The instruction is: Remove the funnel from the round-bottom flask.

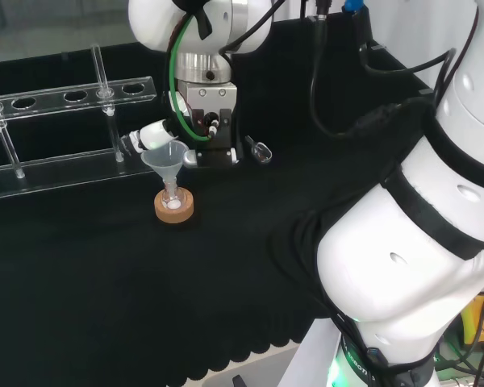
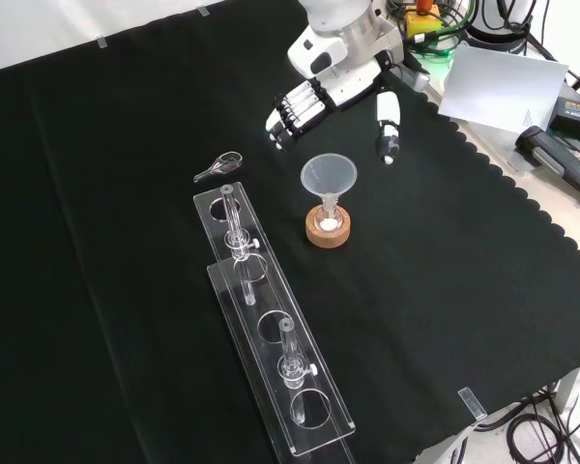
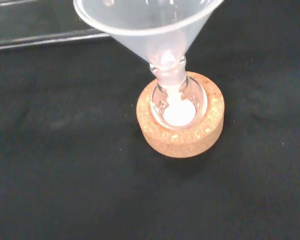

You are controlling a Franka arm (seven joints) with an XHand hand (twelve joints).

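Note:
A clear funnel (image 1: 164,156) (image 2: 329,176) (image 3: 145,22) stands with its stem in the neck of a small round-bottom flask (image 1: 173,198) (image 2: 328,217) (image 3: 178,100) that holds some white powder. The flask rests upright in a cork ring (image 1: 174,206) (image 2: 328,230) (image 3: 180,132). The hand (image 1: 157,134) (image 2: 314,97) hovers just behind and above the funnel in the front view, open, with fingers (image 2: 292,111) spread to one side and the thumb (image 2: 389,124) to the other. It is apart from the funnel.
A clear rack (image 1: 64,145) (image 2: 271,319) with round holes and upright tubes lies left of the flask in the front view. A small clear spoon-like piece (image 1: 259,151) (image 2: 218,166) lies on the cloth near the rack's far end.

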